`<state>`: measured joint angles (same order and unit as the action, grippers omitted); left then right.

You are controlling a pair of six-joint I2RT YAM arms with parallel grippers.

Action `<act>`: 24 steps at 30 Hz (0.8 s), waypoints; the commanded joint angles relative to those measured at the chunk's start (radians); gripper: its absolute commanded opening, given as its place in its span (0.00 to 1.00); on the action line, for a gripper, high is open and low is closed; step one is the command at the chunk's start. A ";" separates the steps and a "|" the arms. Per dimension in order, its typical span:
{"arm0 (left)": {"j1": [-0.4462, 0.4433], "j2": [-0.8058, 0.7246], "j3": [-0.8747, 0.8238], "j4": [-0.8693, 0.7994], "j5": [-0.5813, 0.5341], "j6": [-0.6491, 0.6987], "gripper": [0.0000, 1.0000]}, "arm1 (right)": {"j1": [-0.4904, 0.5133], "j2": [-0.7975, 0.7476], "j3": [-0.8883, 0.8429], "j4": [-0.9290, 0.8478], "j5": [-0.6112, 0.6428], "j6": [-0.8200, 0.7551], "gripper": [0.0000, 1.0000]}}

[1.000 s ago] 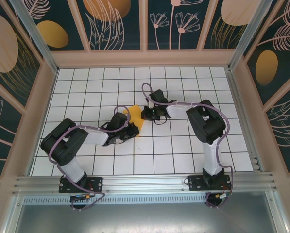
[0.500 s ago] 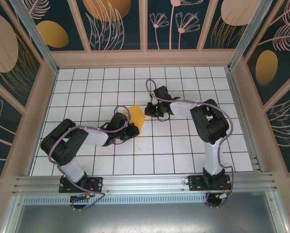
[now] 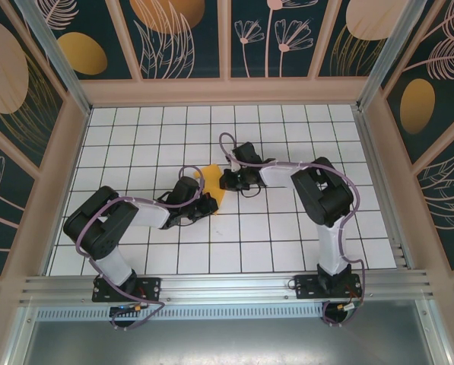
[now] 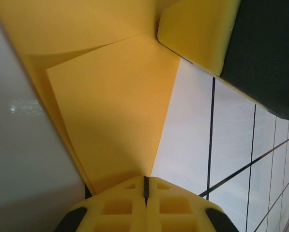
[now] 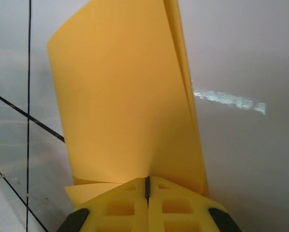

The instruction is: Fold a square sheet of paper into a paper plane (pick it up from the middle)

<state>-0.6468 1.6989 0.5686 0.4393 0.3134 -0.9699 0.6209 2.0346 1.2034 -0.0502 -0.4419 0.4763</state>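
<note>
Left gripper (image 4: 145, 182), right gripper (image 5: 147, 182): jaws together

The square sheet of paper (image 3: 215, 192) is plain orange-yellow and partly folded, with overlapping layers and one crisp diagonal edge. It lies near the middle of the white gridded bench (image 3: 135, 129), one side curling up off the tiles.

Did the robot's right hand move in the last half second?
Yes. Pressing on the orange paper, the right hand slid left across the white grid tiles.

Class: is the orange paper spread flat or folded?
Folded. The orange paper shows overlapping layers with creased edges, pressed down by the shut left gripper and right gripper.
</note>
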 commanded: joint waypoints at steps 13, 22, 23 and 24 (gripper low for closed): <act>-0.006 -0.138 0.002 -0.262 -0.018 0.088 0.17 | -0.067 -0.140 -0.062 -0.031 0.105 0.071 0.06; -0.006 -0.233 0.025 -0.233 -0.203 0.075 0.33 | -0.052 -0.348 -0.268 0.099 0.106 0.234 0.35; -0.006 -0.227 0.024 -0.216 -0.212 0.073 0.34 | -0.052 -0.343 -0.273 0.109 0.094 0.241 0.37; -0.005 -0.220 0.026 -0.205 -0.222 0.070 0.34 | -0.051 -0.335 -0.273 0.113 0.085 0.247 0.38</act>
<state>-0.6476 1.4761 0.5774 0.2127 0.1638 -0.9024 0.5652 1.6978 0.9604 0.0109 -0.3458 0.6647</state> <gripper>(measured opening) 0.340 0.373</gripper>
